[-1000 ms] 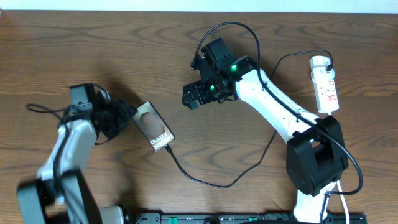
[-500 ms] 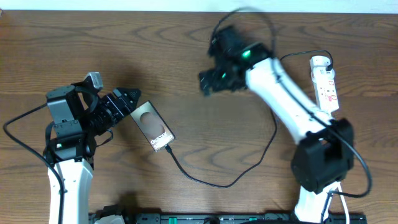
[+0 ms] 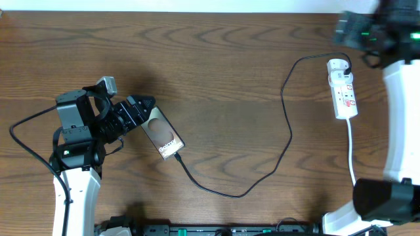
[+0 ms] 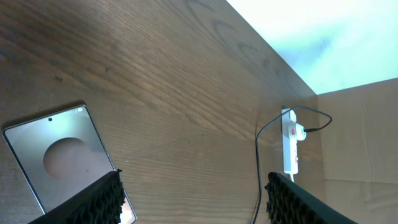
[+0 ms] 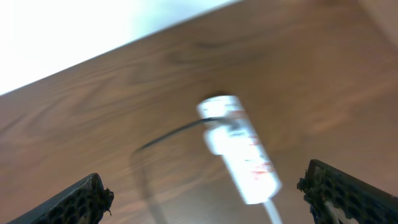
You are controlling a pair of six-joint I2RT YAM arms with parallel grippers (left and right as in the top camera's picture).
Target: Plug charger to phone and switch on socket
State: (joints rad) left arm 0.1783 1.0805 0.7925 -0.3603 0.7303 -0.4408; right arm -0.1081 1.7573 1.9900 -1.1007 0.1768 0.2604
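Note:
The phone (image 3: 163, 134) lies flat at the left of the table, pale round patch up. The charger (image 3: 289, 131) meets the phone's near end, loops over the table and ends in a black plug (image 3: 346, 64) in the socket (image 3: 342, 88) at the far right. My left gripper (image 3: 139, 111) is open at the phone's left edge and holds nothing. In the left wrist view one finger (image 4: 93, 202) overlaps the phone (image 4: 56, 155). My right gripper (image 3: 348, 27), blurred, hovers open beyond the socket's far end. The socket (image 5: 239, 149) shows below its fingers.
The white cord (image 3: 351, 151) trails from the socket toward the front edge. A black rail (image 3: 216, 229) runs along the front edge. The right arm's base (image 3: 384, 203) stands at the front right. A cardboard wall (image 4: 360, 143) stands to the right of the socket.
The right arm has swung from the table's middle to the far right, over the socket. The left gripper has opened wider and edged toward the phone.

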